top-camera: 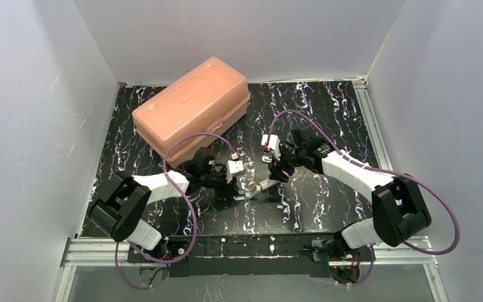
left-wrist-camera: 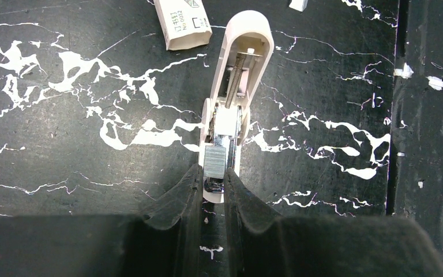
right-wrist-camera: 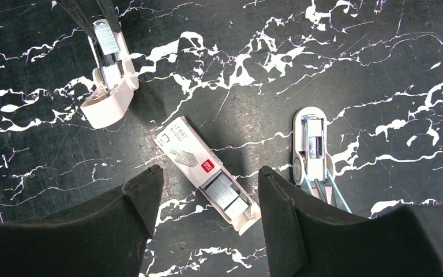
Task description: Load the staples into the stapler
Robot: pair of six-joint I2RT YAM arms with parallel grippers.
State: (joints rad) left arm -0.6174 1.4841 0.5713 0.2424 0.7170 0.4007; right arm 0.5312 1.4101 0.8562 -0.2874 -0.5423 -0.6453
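Note:
The stapler point(left-wrist-camera: 239, 63), pale tan and white, lies open on the black marbled table with its metal channel facing up. It also shows in the right wrist view point(right-wrist-camera: 111, 86) and the top view point(top-camera: 265, 185). A silvery staple strip point(left-wrist-camera: 214, 160) sits in the channel at the near end. My left gripper point(left-wrist-camera: 213, 173) is closed narrowly on that strip, its fingertips on either side of it. My right gripper point(right-wrist-camera: 209, 173) is open and empty, hovering above an open white staple box point(right-wrist-camera: 199, 158) that has more strips inside.
A teal and white stapler-like item point(right-wrist-camera: 311, 150) lies right of the staple box. The staple box also shows beyond the stapler in the left wrist view point(left-wrist-camera: 183, 23). A closed pink plastic case point(top-camera: 192, 107) stands at the back left. White walls enclose the table.

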